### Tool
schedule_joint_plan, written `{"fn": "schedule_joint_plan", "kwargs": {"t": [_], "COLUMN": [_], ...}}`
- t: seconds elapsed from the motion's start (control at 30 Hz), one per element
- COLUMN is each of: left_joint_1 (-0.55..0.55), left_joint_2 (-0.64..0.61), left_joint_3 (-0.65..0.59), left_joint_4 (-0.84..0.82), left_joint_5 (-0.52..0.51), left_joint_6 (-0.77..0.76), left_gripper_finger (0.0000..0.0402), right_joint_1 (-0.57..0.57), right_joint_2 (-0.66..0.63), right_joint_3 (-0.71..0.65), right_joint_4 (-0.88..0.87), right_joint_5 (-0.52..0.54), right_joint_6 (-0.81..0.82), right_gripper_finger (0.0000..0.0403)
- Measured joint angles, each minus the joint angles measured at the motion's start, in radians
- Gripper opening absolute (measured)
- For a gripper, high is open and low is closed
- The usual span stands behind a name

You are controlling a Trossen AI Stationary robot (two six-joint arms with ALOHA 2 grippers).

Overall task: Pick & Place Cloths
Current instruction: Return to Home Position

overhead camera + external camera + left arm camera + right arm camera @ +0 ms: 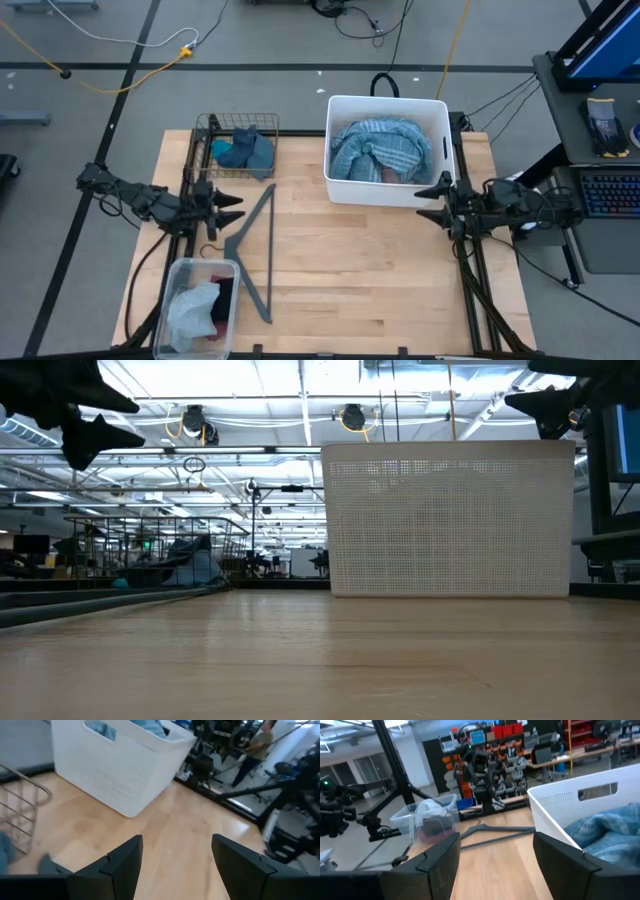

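Note:
A large blue striped cloth (380, 150) lies bunched inside the white basket (433, 112); it also shows in the right wrist view (605, 832). Teal and dark blue cloths (245, 150) sit in the wire basket (205, 128). Pale grey-blue, black and reddish cloths (197, 305) fill the clear plastic bin (180, 270). My left gripper (236, 208) hovers open above the table's left side, near the wire basket. My right gripper (428, 201) hovers open by the white basket's near right corner. Both hold nothing.
A grey plastic hanger (255, 250) lies flat on the wood table (370, 280) between the clear bin and the table's middle. In the low view the white basket (450, 520) stands at the far right. A person (257, 745) stands in the room beyond the table.

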Motion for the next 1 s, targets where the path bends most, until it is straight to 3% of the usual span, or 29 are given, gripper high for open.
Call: {"fn": "schedule_joint_plan", "kwargs": {"t": [0.17, 0.47, 0.67, 0.83, 1.0], "left_joint_1": [0.0, 0.0, 0.0, 0.0, 0.0], "left_joint_2": [0.0, -0.001, -0.001, -0.001, -0.001], "left_joint_3": [0.0, 0.0, -0.001, -0.051, -0.146], "left_joint_4": [0.002, 0.148, 0.131, 0.216, 0.334], "left_joint_5": [0.021, 0.138, 0.142, 0.142, 0.142], "left_joint_6": [-0.064, 0.244, 0.258, 0.286, 0.282], "left_gripper_finger": [0.0244, 0.0244, 0.0244, 0.0244, 0.0244], "right_joint_1": [0.0, 0.0, 0.0, 0.0, 0.001], "right_joint_2": [-0.023, -0.025, -0.024, -0.022, -0.022], "right_joint_3": [-0.031, -0.035, -0.035, -0.083, -0.161], "right_joint_4": [-0.002, -0.007, 0.0, 0.133, 0.174], "right_joint_5": [-0.006, -0.008, -0.01, -0.187, -0.214], "right_joint_6": [-0.124, -0.163, -0.139, -0.131, -0.047], "right_gripper_finger": [0.0247, 0.0243, 0.0247, 0.0243, 0.0244]}}
